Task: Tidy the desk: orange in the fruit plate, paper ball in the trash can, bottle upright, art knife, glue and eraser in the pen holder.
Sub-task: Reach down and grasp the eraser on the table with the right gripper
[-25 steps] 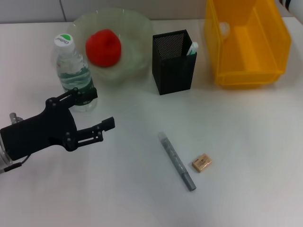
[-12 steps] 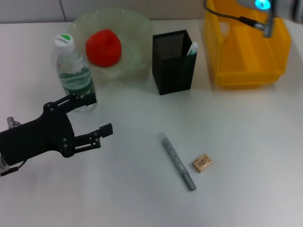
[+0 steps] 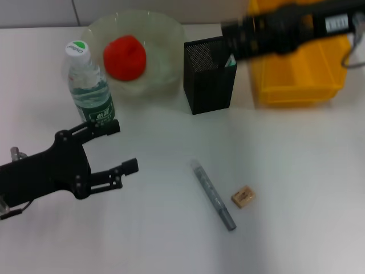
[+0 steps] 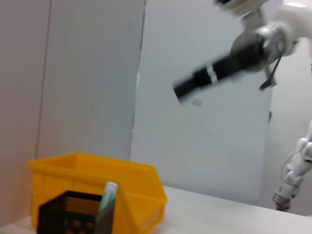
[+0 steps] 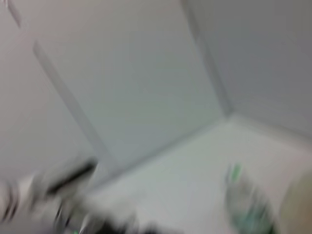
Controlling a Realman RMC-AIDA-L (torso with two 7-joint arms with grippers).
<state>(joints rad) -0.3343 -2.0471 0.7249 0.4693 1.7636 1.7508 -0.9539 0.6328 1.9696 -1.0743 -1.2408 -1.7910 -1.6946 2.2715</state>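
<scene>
Your left claw [image 3: 121, 146] hovers low over the near-left tabletop [image 3: 296, 171], fingers spread wide and holding nothing, just near of the upright bottle [image 3: 88, 85]. The orange [image 3: 124, 57] lies in the fruit plate [image 3: 165, 34] at the far side. The art knife [image 3: 231, 59] stands in the pen holder [image 3: 208, 85]. The glue [image 3: 213, 195] and eraser [image 3: 243, 197] lie near centre, side by side but apart. Your right arm [image 3: 285, 28] crosses above the trash can [image 3: 299, 80]; its claw state cannot be told.

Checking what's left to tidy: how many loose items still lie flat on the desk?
2: the glue lies near the desk's middle front, and the eraser sits just beside it, apart. None seems hidden.
</scene>
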